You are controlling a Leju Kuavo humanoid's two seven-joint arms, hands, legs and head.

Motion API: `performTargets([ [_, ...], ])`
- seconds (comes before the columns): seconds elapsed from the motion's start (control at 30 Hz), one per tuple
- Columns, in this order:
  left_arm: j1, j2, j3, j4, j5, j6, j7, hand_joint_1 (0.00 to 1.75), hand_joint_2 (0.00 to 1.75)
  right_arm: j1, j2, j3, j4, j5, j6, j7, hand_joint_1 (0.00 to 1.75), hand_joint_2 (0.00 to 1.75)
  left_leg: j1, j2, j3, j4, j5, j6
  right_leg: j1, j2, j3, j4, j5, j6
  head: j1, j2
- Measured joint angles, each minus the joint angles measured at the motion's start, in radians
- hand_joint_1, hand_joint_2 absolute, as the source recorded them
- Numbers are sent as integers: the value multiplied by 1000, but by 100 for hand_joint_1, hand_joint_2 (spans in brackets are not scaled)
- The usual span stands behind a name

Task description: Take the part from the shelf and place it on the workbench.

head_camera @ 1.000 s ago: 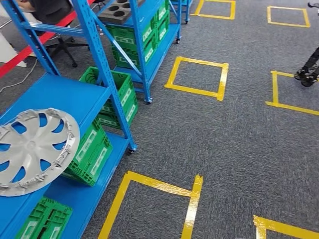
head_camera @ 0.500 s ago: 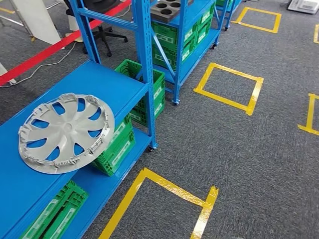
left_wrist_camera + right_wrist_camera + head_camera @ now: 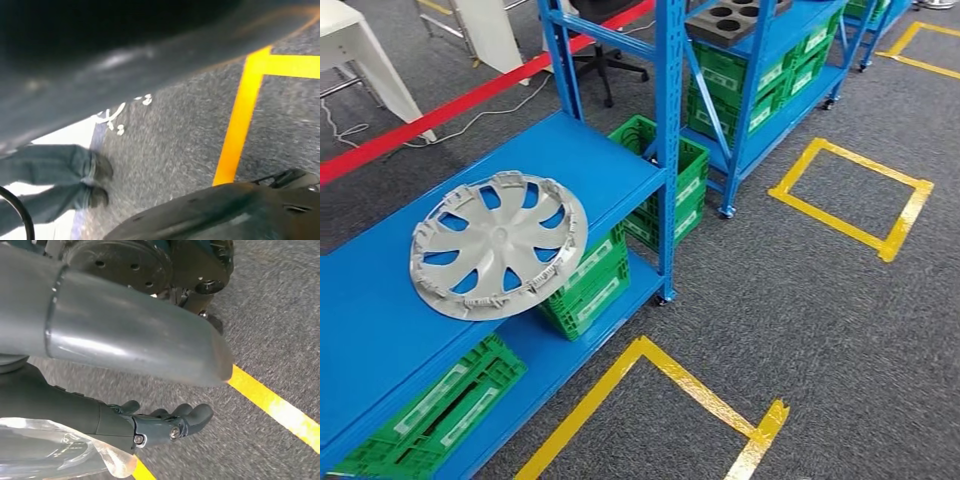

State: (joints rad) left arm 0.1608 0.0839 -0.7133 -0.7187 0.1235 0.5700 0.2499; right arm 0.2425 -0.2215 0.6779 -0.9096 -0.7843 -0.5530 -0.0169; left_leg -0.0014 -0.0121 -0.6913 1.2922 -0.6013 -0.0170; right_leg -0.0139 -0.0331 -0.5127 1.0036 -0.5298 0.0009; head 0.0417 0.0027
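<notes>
**Wheel cover on the blue shelf, my arms hanging low**

The part I am after, a silver wheel cover (image 3: 499,245), lies flat on the upper board of the blue shelf (image 3: 607,165), at about ten o'clock in my head view. It sits near the board's front edge and overhangs it a little, which I judge leaves that rim free for fingers to get under. Below it, at about seven o'clock, green crates (image 3: 586,290) fill the lower board, so the cover has a level to itself.

My right hand (image 3: 166,422) hangs beside my body over the grey carpet (image 3: 803,330), fingers stretched out, slightly apart and holding nothing; it hangs that way because nothing is within reach of it. My left hand I cannot judge: that wrist view is blurred and shows carpet, a yellow tape line (image 3: 237,125) and a person's legs (image 3: 56,180) standing near.

A white table is partly in sight from here, beyond the red tape. With the cover on the shelf, carrying it over is, as I judge it, yet to come.
</notes>
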Motion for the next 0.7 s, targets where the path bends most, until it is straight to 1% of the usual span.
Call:
performTargets([
  [0.03,2,0,1,0,1,0,0,0,0,0,1,-3,2,3,0,0,0,0,0,1,2,-3,14,1,1,-14,3,0,-2,-1,0,0],
  [0.07,5,0,3,0,1,0,0,0,0,-1,2,-5,3,6,1,0,0,0,0,6,24,-46,45,5,3,-27,7,0,-5,-1,0,0],
  [0.1,7,0,5,0,2,0,0,0,0,-1,3,-7,3,9,3,0,0,0,-3,20,57,-112,82,12,5,-39,11,0,-9,0,0,0],
  [0.13,7,1,7,0,2,0,0,0,0,-2,5,-9,4,11,4,0,0,0,-9,49,91,-177,107,20,8,-51,14,0,-13,3,0,0],
  [0.17,6,1,9,0,2,0,-1,0,0,-2,7,-11,5,14,6,0,0,0,-16,74,117,-229,121,29,10,-63,16,0,-18,6,-1,0],
  [0.2,4,1,11,0,2,0,-2,0,0,-2,9,-14,6,16,8,0,0,0,-22,93,131,-260,123,36,12,-75,17,-1,-22,11,-1,0],
  [0.23,3,1,12,0,3,1,-2,0,0,-2,11,-18,7,18,9,1,0,0,-26,98,135,-269,116,41,14,-88,19,-3,-25,16,-1,0],
  [0.27,3,1,14,0,4,1,-2,0,0,-3,13,-22,8,22,12,1,0,0,-26,86,136,-275,116,45,14,-101,27,-5,-27,20,-2,0],
  [0.3,6,0,15,0,5,1,-2,0,0,-5,14,-26,9,26,14,2,0,0,-23,74,140,-282,120,49,13,-104,33,-6,-31,25,-2,0],
  [0.33,9,0,16,0,7,1,-3,0,0,-6,16,-28,9,29,16,2,0,0,-19,61,145,-290,125,54,12,-87,34,4,-41,29,-1,0],
  [0.37,10,0,16,0,8,1,-3,0,0,-8,17,-31,10,32,17,2,0,0,-15,49,149,-297,130,59,11,-57,23,34,-60,34,1,0],
  [0.4,9,-1,17,0,10,1,-3,0,0,-8,18,-32,11,33,18,2,0,0,-11,37,151,-303,135,62,8,-21,-3,85,-86,38,2,0],
  [0.43,8,-1,18,0,11,1,-4,0,0,-7,19,-34,13,33,19,3,0,0,-10,24,150,-304,136,65,6,10,-40,153,-115,42,4,0],
  [0.47,7,-1,18,0,11,1,-5,0,0,-5,19,-35,16,33,19,4,0,0,-9,10,148,-303,136,66,4,24,-78,221,-139,45,4,0],
  [0.5,7,-2,18,0,11,1,-5,0,0,-3,19,-36,18,33,18,5,0,0,-8,-5,149,-303,136,66,2,29,-108,268,-146,49,4,0],
  [0.53,8,-3,18,0,11,1,-6,0,0,-1,19,-38,21,34,19,5,0,0,-6,-20,150,-302,135,64,0,31,-122,280,-133,52,4,0],
  [0.57,9,-3,19,0,12,1,-6,0,0,0,19,-40,22,37,19,6,0,0,-4,-35,152,-301,133,62,-3,34,-117,251,-99,56,4,0],
  [0.6,10,-3,19,0,13,1,-7,0,0,1,20,-43,23,40,21,6,0,0,-1,-50,155,-298,130,57,-8,44,-96,189,-54,61,4,0],
  [0.63,10,-3,20,0,14,1,-9,0,0,2,21,-46,24,45,23,6,0,0,0,-64,154,-293,126,50,-15,71,-70,121,-18,67,4,0],
  [0.67,9,-3,21,0,16,1,-10,0,0,2,23,-49,26,51,25,7,0,0,1,-77,150,-283,122,43,-21,97,-46,64,2,68,4,0],
  [0.7,8,-3,22,0,18,1,-11,0,0,2,25,-52,27,55,28,8,0,0,1,-89,144,-275,119,36,-25,117,-31,30,8,66,4,0],
])
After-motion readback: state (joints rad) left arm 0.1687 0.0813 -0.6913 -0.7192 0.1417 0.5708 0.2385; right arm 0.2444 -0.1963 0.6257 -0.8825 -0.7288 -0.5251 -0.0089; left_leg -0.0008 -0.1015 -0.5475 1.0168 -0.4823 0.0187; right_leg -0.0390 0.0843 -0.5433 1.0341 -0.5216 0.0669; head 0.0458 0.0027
